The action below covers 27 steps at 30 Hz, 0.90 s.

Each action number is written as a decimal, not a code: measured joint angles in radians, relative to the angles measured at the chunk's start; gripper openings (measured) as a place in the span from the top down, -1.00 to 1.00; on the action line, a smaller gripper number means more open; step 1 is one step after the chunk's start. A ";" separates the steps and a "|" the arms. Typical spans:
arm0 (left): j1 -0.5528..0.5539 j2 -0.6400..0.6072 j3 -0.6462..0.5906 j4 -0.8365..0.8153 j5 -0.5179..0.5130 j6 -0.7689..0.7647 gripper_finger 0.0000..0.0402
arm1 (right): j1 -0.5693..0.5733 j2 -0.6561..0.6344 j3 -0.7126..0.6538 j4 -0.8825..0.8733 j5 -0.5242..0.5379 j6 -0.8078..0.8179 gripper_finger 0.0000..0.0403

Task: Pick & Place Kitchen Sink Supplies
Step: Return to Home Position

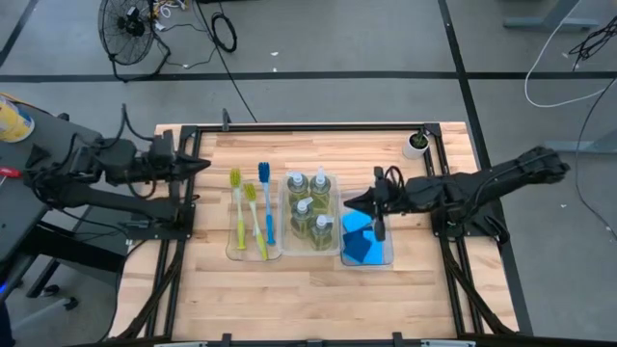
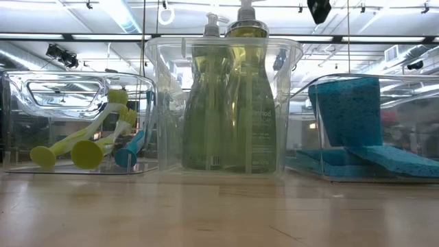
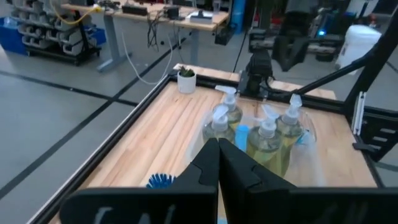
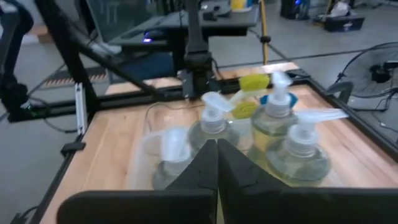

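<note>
Wooden surface [image 1: 318,299], three clear trays abreast. The middle tray [image 1: 283,217] holds four soap pump bottles [image 1: 302,214]. At its 3 o'clock lie the blue sponges [image 1: 362,249], at 9 o'clock three dish brushes [image 1: 255,220]. Nothing lies loose, so sorting appears complete. The left gripper [image 1: 204,164] and right gripper [image 1: 349,202] are both pressed together and empty.

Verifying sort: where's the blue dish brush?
High view: blue dish brush lies in the left clear tray, right of the two yellow-green brushes, nearest the middle tray of soap bottles.

Left gripper [image 1: 204,164] hangs over the table's left edge, right gripper [image 1: 348,202] reaches inward from the right edge, both pinched closed.
</note>
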 joint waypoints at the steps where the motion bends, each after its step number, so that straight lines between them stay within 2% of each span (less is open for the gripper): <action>1: 0.000 -0.011 0.000 0.000 0.001 0.001 0.99 | -0.006 -0.009 -0.014 0.017 0.000 0.000 1.00; 5: 0.000 -0.052 -0.034 0.037 0.004 0.004 0.99 | -0.030 -0.050 -0.087 0.112 0.000 0.001 1.00; 10: 0.000 -0.115 -0.192 0.151 0.017 0.004 0.99 | -0.054 -0.105 -0.179 0.223 0.000 -0.001 1.00; 17: 0.000 -0.165 -0.354 0.302 0.015 0.027 0.99 | -0.074 -0.180 -0.269 0.226 0.001 -0.027 0.92; 25: 0.001 -0.171 -0.446 0.319 0.011 0.044 0.99 | -0.074 -0.183 -0.293 0.214 0.031 -0.003 0.88; 27: 0.001 -0.170 -0.461 0.313 -0.025 0.037 0.99 | -0.074 -0.187 -0.293 0.218 0.045 -0.002 0.88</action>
